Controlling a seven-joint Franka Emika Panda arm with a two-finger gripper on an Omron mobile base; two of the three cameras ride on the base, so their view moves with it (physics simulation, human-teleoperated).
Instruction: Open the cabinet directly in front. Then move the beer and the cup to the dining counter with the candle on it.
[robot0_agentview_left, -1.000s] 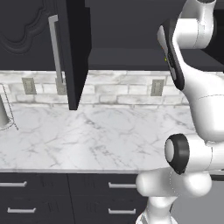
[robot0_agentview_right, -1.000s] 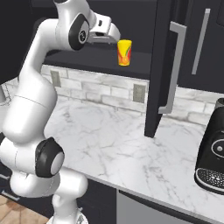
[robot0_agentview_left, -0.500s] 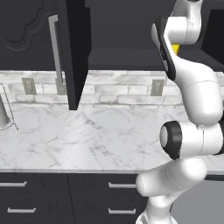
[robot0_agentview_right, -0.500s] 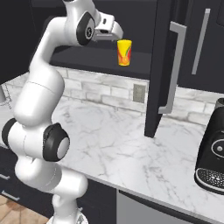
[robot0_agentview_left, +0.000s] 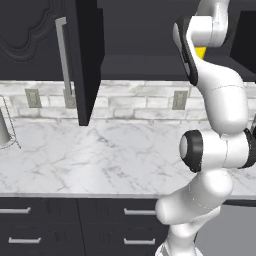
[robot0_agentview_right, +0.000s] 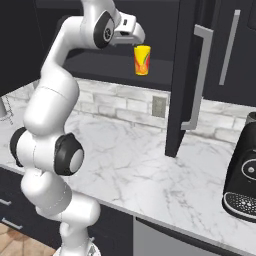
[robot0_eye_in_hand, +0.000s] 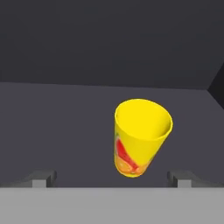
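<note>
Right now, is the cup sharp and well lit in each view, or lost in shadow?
Hand view: the yellow cup is crisp and bright against the dim cabinet interior. Right base view: clear, evenly lit. Left base view: mostly hidden behind the arm.

One yellow cup (robot0_eye_in_hand: 141, 138) stands just beyond and between the two fingers (robot0_eye_in_hand: 42, 178). Two cabinet doors (robot0_agentview_right: 187, 75) hang open, each with one bar handle (robot0_agentview_left: 63, 55). One coffee machine (robot0_agentview_right: 244, 175) sits on the one marble bench (robot0_agentview_right: 150, 175).
</note>
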